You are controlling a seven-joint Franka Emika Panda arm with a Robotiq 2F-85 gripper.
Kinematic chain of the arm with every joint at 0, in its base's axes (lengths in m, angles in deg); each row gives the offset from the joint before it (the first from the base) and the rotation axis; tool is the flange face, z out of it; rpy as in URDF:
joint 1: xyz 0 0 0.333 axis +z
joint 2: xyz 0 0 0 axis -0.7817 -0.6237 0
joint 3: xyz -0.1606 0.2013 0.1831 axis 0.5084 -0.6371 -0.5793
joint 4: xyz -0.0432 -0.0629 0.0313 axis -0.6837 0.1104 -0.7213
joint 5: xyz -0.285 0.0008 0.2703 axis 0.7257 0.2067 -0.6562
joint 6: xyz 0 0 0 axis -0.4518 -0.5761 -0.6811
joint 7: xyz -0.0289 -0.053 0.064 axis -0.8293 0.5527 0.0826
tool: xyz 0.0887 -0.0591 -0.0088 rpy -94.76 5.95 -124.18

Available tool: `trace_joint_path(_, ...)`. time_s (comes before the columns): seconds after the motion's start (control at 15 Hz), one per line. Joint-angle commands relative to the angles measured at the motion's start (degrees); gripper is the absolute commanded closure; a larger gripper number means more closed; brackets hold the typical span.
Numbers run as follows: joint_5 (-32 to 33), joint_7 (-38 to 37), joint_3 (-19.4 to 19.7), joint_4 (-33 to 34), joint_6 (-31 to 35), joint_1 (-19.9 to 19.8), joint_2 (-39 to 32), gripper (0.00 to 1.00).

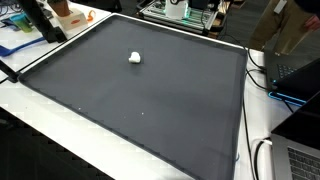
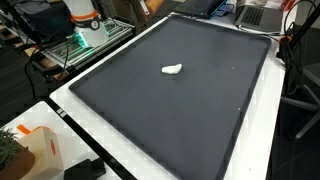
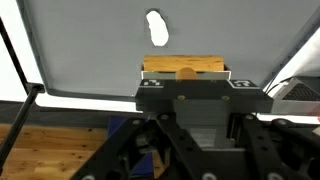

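A small white lump (image 1: 135, 57) lies alone on a large dark mat (image 1: 150, 110); both also show in the other exterior view, the lump (image 2: 172, 70) on the mat (image 2: 190, 110). In the wrist view the lump (image 3: 156, 27) sits far ahead on the mat. My gripper (image 3: 190, 110) fills the lower half of the wrist view as a dark body with spread linkages. Its fingertips are hidden. A wood-coloured block (image 3: 185, 68) sits right at the body's upper edge; it is held. The gripper does not show in either exterior view.
The mat lies on a white table (image 2: 120, 150). Past the mat's edges are an orange-and-white object (image 2: 85, 20), boxes (image 1: 65, 15), a laptop (image 1: 300, 160) and cables (image 1: 265, 155). A wooden surface shows below the table edge.
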Motion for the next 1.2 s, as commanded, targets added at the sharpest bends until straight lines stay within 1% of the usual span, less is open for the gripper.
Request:
trace_joint_path(0.0,1.3,-2.1,-1.9,6.1,-1.4,0.4,-5.4,0.78)
trace_joint_path(0.27,3.2,-3.1,-4.8,10.9,-2.4,0.0,-10.1,0.78)
trace_joint_path(0.47,5.0,-3.4,-5.9,14.0,-3.6,-0.2,-13.0,0.78)
trace_joint_path(1.13,7.8,-2.4,-6.7,23.3,-10.9,0.0,-20.4,0.78)
